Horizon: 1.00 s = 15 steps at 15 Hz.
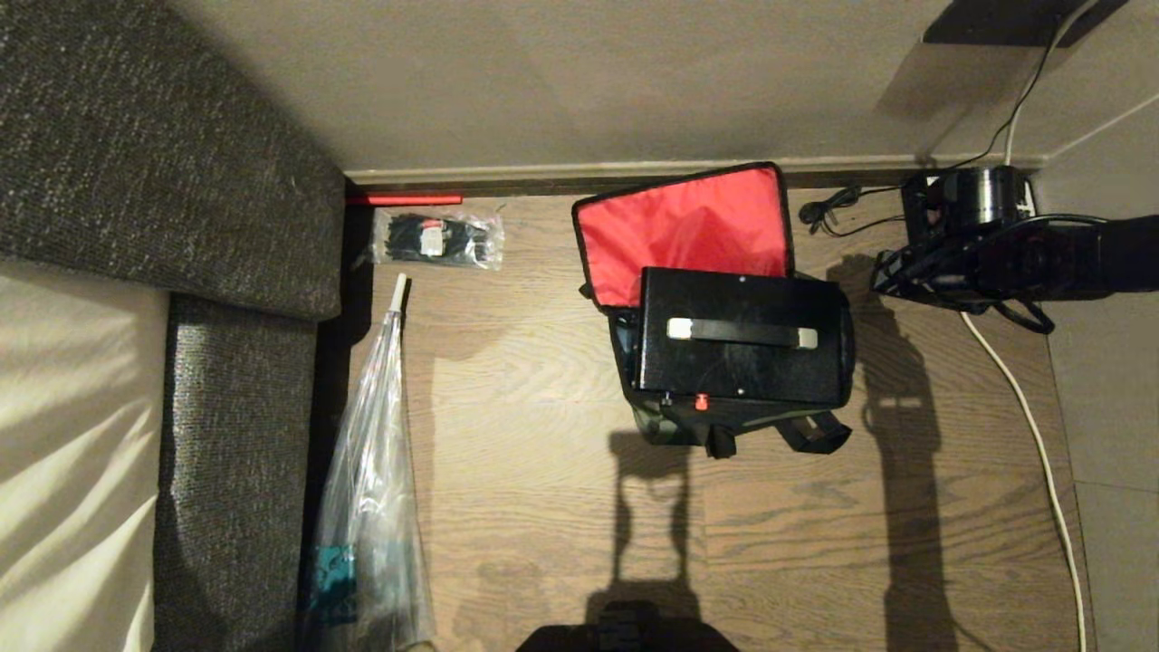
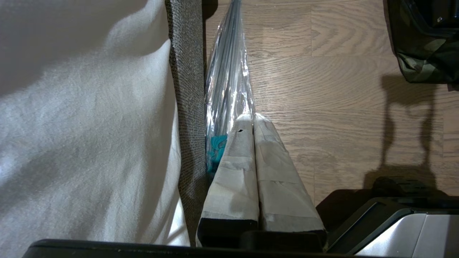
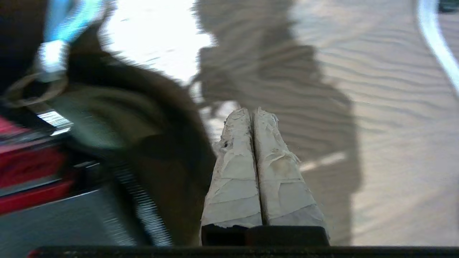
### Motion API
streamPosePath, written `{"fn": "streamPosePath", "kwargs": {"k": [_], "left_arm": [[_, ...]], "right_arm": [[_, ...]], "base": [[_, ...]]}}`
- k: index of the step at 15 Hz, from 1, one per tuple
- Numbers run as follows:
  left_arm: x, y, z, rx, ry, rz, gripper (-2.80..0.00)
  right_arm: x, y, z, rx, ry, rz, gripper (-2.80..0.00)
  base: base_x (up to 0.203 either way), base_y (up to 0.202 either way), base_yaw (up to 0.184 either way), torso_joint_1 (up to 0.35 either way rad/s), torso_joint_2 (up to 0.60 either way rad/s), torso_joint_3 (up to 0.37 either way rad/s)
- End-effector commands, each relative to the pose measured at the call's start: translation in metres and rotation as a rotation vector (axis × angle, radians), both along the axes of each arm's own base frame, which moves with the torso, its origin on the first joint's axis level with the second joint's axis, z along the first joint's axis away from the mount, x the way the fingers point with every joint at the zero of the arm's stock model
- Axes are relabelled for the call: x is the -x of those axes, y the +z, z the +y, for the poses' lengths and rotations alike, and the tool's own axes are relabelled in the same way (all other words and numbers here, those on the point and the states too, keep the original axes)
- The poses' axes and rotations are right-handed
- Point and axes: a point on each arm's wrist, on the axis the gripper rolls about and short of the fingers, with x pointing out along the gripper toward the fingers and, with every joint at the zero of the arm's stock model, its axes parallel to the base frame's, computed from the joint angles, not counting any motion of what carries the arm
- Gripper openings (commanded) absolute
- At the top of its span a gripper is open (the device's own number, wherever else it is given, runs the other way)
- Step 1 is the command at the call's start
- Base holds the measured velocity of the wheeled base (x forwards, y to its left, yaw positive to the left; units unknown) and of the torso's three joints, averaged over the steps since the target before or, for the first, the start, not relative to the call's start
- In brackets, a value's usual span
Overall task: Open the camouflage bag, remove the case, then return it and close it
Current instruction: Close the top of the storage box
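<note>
Sitting in the open camouflage bag [image 1: 724, 426] on the wooden floor [image 1: 543, 453], the case [image 1: 738, 337] rides high, red-lined flap [image 1: 684, 231] thrown back behind it. The right gripper [image 3: 254, 116], fingers pressed together and holding nothing, hangs just beside the bag (the left gripper [image 2: 253, 120], also pinched together, idles by the sofa [image 2: 186, 89]). Closing now could likely snag: the flap may catch on the protruding case.
</note>
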Motion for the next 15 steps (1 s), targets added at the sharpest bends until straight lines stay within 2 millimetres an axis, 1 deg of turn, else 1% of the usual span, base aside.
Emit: {"fn": "streamPosePath", "kwargs": {"k": [1,4,7,8,9,10,11,13,15], "left_arm": [[0.0,0.0,0.0,0.0,0.0,-0.002,-2.8],[0.0,0.0,0.0,0.0,0.0,-0.002,-2.8],[0.0,0.0,0.0,-0.001,0.0,-0.002,-2.8],[0.0,0.0,0.0,0.0,0.0,-0.002,-2.8],[0.0,0.0,0.0,0.0,0.0,-0.002,-2.8],[0.0,0.0,0.0,0.0,0.0,-0.002,-2.8],[0.0,0.0,0.0,0.0,0.0,-0.002,-2.8],[0.0,0.0,0.0,0.0,0.0,-0.002,-2.8],[0.0,0.0,0.0,0.0,0.0,-0.002,-2.8]], "right_arm": [[-0.005,0.002,0.0,-0.017,0.018,0.007,-2.8],[0.004,0.002,0.0,-0.039,0.019,0.157,-2.8],[0.018,0.002,-0.002,-0.009,0.039,0.268,-2.8],[0.02,0.002,-0.002,-0.025,0.034,0.286,-2.8],[0.02,0.002,0.002,-0.101,0.024,0.277,-2.8],[0.02,0.001,0.012,-0.189,0.07,0.279,-2.8],[0.023,-0.003,0.016,-0.229,0.097,0.31,-2.8],[0.028,-0.005,0.017,-0.307,0.183,0.366,-2.8],[0.038,-0.011,0.011,-0.292,0.211,0.476,-2.8]], "base": [[0.0,0.0,0.0,0.0,0.0,0.0],[0.0,0.0,0.0,0.0,0.0,0.0],[0.0,0.0,0.0,0.0,0.0,0.0],[0.0,0.0,0.0,0.0,0.0,0.0],[0.0,0.0,0.0,0.0,0.0,0.0],[0.0,0.0,0.0,0.0,0.0,0.0],[0.0,0.0,0.0,0.0,0.0,0.0],[0.0,0.0,0.0,0.0,0.0,0.0],[0.0,0.0,0.0,0.0,0.0,0.0]]}}
